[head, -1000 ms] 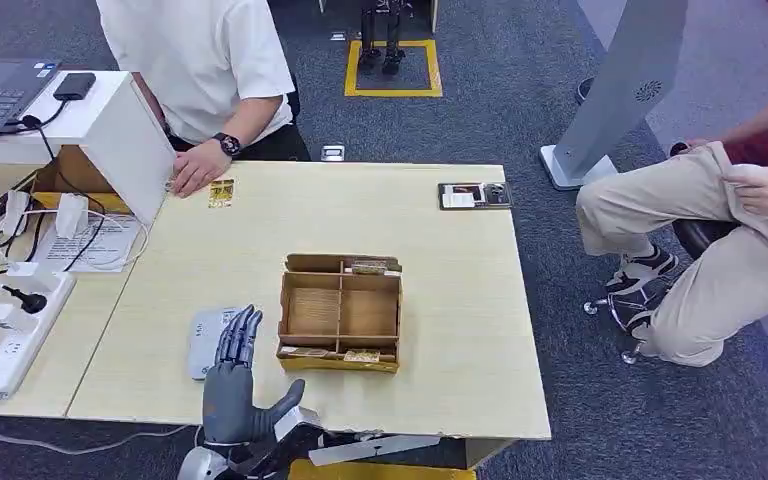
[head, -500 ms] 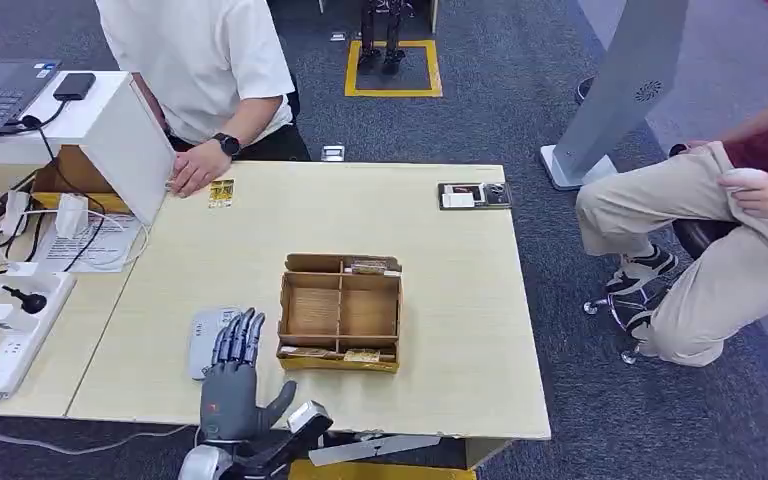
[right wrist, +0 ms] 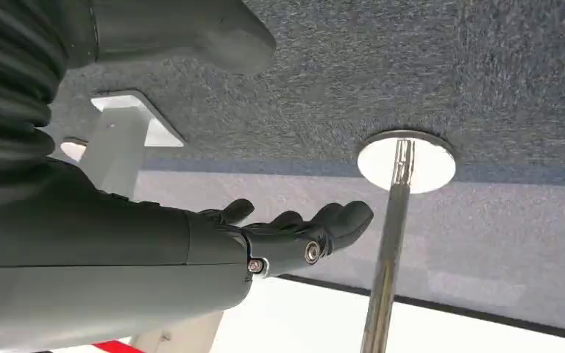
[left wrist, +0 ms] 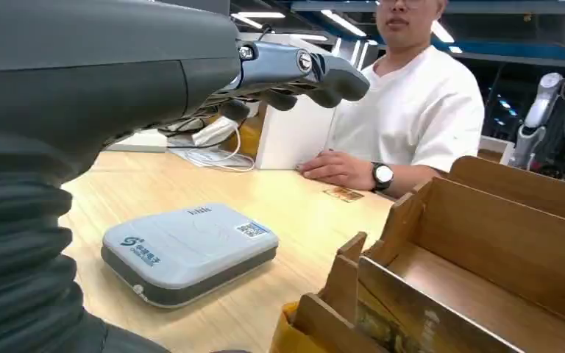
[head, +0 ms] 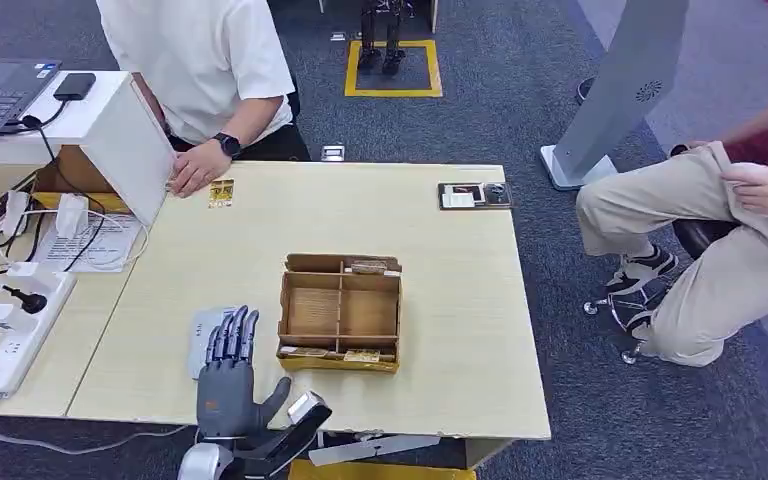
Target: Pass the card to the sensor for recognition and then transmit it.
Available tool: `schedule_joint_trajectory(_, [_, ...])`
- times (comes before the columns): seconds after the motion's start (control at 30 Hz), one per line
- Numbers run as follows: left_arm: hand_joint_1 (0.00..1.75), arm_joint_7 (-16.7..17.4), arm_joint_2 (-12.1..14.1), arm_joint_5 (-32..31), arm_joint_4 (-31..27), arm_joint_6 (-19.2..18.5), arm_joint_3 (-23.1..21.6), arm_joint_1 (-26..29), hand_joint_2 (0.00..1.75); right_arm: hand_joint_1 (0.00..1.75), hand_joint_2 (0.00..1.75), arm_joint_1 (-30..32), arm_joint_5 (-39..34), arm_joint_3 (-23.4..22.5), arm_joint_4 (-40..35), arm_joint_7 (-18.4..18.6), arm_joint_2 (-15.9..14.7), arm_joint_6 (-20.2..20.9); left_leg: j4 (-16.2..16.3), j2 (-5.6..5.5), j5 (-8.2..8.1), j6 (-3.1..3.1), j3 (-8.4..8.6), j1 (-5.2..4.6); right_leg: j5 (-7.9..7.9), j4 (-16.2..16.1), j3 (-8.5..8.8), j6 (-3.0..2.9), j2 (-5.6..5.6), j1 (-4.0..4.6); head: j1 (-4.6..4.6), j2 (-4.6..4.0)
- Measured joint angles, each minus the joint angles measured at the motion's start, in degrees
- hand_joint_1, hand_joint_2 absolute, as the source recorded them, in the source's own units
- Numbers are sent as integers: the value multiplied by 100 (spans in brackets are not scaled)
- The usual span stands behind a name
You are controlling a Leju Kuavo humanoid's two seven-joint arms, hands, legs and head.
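Note:
My left hand (head: 228,378) hovers open at the table's near edge, fingers stretched flat over the grey-white card sensor (head: 200,345). In the left wrist view its fingers (left wrist: 294,72) hang above the sensor (left wrist: 187,250), with nothing held. A small yellow card (head: 221,192) lies at the far side of the table, beside a person's hand (head: 196,167); the same card (left wrist: 342,194) shows in the left wrist view. More cards (head: 362,356) lie in the front slot of the cardboard divider box (head: 282,310). My right hand (right wrist: 294,232) hangs over the carpet, fingers loosely extended and empty.
A white box (head: 125,135), cables and a power strip (head: 15,340) crowd the table's left side. A dark tray (head: 474,195) sits at the far right corner. One person stands behind the table; another sits at the right (head: 720,230). The table (head: 260,240) is bare between box and card.
My left hand has slid slightly left, still open over the sensor. The card and box have not moved.

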Motion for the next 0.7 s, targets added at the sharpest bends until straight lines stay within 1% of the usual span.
schedule_joint_trajectory(0.2, [0, -22, -20, 0, 0, 2, 2, 0, 175, 0, 175, 9, 0, 33, 17, 39, 0, 0, 0, 0, 0, 0, 0, 0, 0, 0, 0, 0, 0, 0, 0, 0])
schedule_joint_trajectory(0.4, [0, -369, -22, 545, 4, 0, 2, 0, 175, 0, 175, 28, -41, 35, 33, 31, 2, 0, 0, 0, 0, 0, 0, 0, 0, 0, 0, 0, 0, 0, 0, 0])
schedule_joint_trajectory(0.5, [0, -481, -20, 747, 20, 0, -4, -6, 175, 0, 175, 31, -48, 35, 44, 28, 2, 0, 0, 0, 0, 0, 0, 0, 0, 0, -1, 0, 0, 0, 0, 0])
schedule_joint_trajectory(0.7, [0, -385, -20, 815, 147, -18, -208, -209, 175, 0, 175, 23, 101, 140, 83, 79, 2, 0, 0, 0, 0, 0, 0, 0, 1, 0, 0, 0, 0, 0, 0, 0])
